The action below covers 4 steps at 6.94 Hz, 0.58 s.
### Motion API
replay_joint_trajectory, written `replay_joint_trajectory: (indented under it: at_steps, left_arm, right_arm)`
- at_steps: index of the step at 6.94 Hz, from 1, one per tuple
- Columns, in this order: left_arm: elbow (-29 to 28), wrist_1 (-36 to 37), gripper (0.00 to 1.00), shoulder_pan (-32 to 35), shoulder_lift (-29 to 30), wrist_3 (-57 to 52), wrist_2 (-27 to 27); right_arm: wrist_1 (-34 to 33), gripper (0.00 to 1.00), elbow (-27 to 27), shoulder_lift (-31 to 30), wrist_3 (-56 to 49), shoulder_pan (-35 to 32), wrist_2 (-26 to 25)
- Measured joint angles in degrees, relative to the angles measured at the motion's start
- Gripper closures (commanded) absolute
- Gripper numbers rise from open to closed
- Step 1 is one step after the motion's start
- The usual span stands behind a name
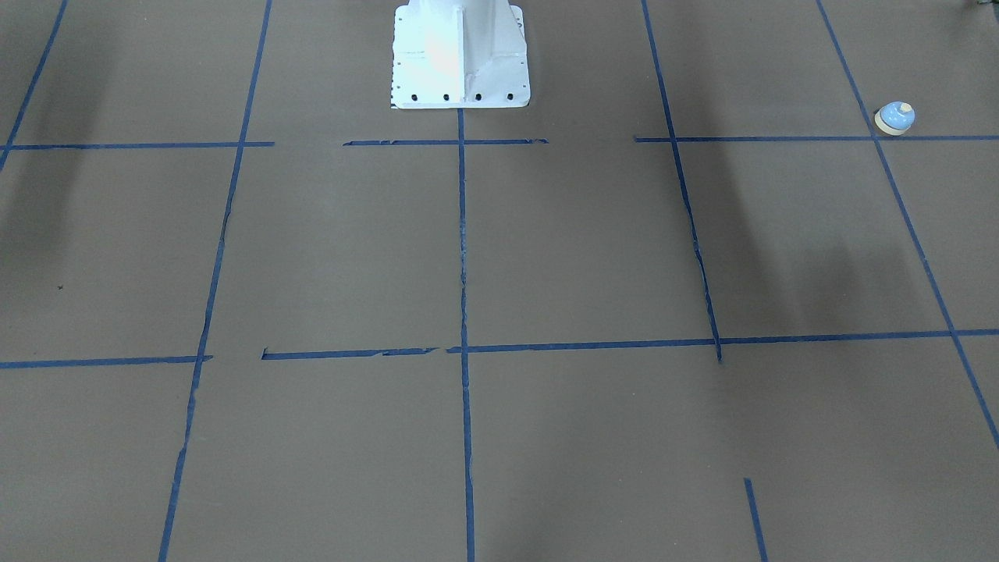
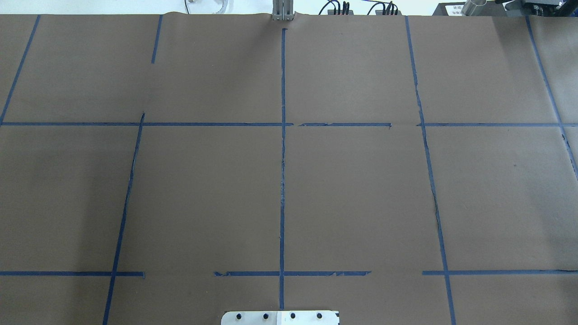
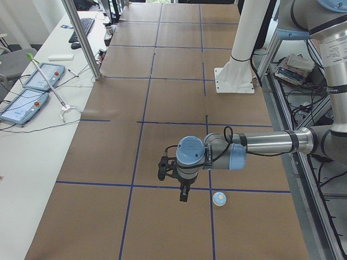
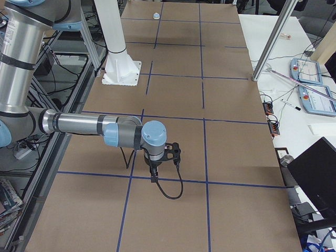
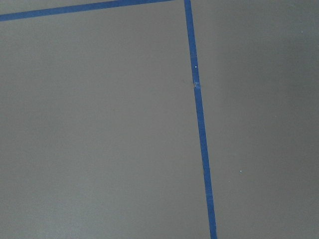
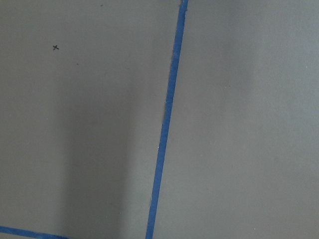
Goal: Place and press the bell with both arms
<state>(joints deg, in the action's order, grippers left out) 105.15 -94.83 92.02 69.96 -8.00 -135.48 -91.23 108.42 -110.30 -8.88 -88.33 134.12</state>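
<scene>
The bell (image 1: 894,119) is a small light-blue dome with a cream base and button. It stands on the brown table beside a blue tape crossing, on the robot's left side. In the exterior left view the bell (image 3: 219,199) sits on the table a short way to the right of my left gripper (image 3: 176,181), which hangs above the table apart from it. The bell (image 4: 156,16) shows far off in the exterior right view. My right gripper (image 4: 160,165) hangs over the table's other end. I cannot tell whether either gripper is open or shut. Both wrist views show only table and tape.
A white mounting pedestal (image 1: 460,55) stands at the robot's side of the table. Blue tape lines (image 2: 283,180) divide the brown surface into squares. A side bench holds tablets (image 3: 27,92) and a metal post (image 3: 81,38). A black monitor (image 4: 315,178) stands near the right end.
</scene>
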Motion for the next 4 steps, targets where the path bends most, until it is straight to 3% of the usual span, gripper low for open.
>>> replay_joint_trajectory:
  at_steps: [4]
  left_arm:
    - [0.69,-0.52,0.0,-0.13,1.0,0.22,0.12]
  right_arm:
    - [0.0,0.0,0.66,0.0,0.12,0.0,0.04]
